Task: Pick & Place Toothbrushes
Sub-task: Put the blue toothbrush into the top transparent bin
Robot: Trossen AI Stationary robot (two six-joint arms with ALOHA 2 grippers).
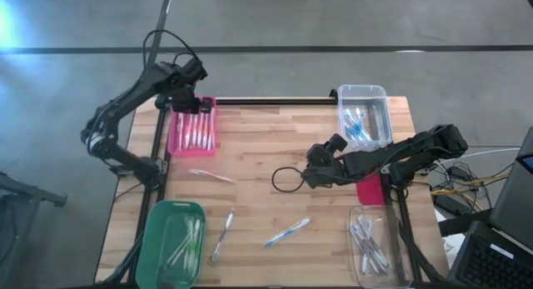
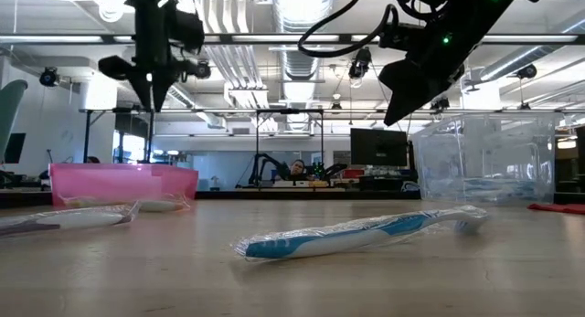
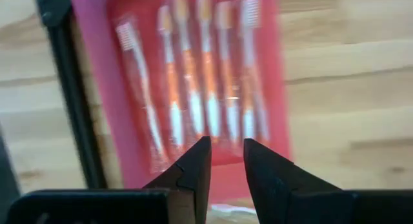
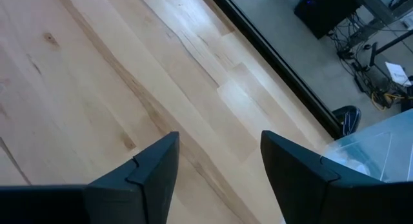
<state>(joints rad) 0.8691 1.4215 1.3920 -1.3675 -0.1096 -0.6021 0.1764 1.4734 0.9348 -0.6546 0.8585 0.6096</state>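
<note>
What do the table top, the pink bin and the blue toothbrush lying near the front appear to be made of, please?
Table top: looks like wood, pale butcher-block strips with visible grain and knots, matte. Pink bin: probably translucent plastic, since light passes through its walls in the low view. Blue toothbrush: apparently blue-and-white plastic, sealed in a clear glossy wrapper that crinkles and glints.

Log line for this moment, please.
left hand: open, empty, above pink plastic bin | right hand: open, empty, mid-table | three wrapped toothbrushes loose on wooden table
</note>
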